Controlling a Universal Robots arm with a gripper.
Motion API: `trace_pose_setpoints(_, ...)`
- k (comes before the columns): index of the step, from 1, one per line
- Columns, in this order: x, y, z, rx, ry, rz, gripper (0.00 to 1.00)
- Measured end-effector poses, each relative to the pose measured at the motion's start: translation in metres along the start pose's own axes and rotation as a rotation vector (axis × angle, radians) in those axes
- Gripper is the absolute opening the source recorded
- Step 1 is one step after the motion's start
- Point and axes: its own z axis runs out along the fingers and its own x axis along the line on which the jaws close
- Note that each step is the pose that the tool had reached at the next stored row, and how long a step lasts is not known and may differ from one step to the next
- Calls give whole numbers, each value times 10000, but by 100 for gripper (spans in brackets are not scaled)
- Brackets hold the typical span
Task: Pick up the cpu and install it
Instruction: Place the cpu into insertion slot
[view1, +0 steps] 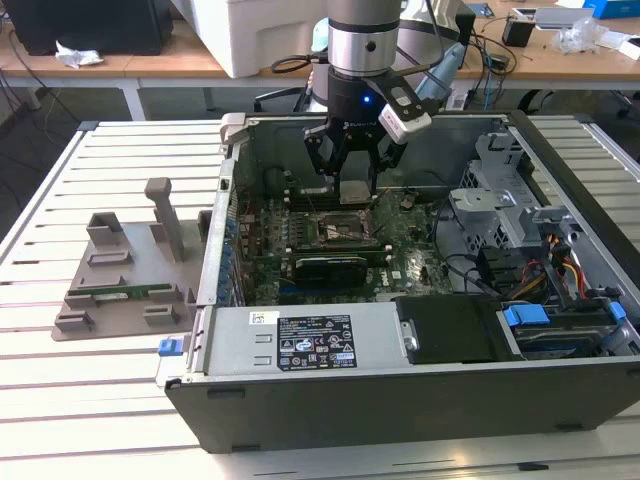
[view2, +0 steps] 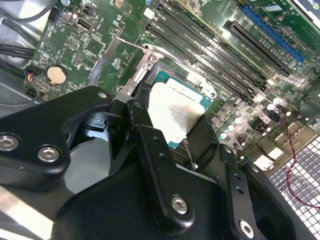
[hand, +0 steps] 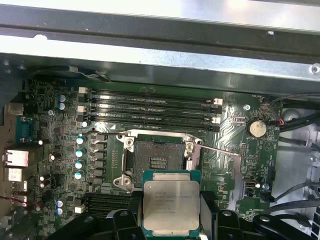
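Over the open case (view1: 400, 400), exterior view: end effector (view1: 353, 182) clamped on cpu (view1: 355, 192), above socket (view1: 335, 232). Second wrist view: cpu (view2: 175, 112) lies flat between fingers (view2: 206, 137), silver face up. First wrist view: cpu (hand: 171, 205) is square with no long axis, edges parallel to socket (hand: 157, 160), not seated.

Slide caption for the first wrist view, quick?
Gripper holding the cpu, unseated, near the open socket on the motherboard.

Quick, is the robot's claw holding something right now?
Gripper: closed on the small flat square cpu with a shiny silver top and green edge, near the open black socket.
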Motion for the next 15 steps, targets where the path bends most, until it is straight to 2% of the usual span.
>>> trace_pose_setpoints(2,0,1,1,10,2,27,54)
trace_pose_setpoints(4,-2,-1,0,53,28,344,54)
trace_pose_setpoints(7,-3,0,0,61,60,790,54)
trace_pose_setpoints(12,-3,0,1,86,124,1675,54)
trace_pose_setpoints(15,-4,0,0,125,177,2380,54)
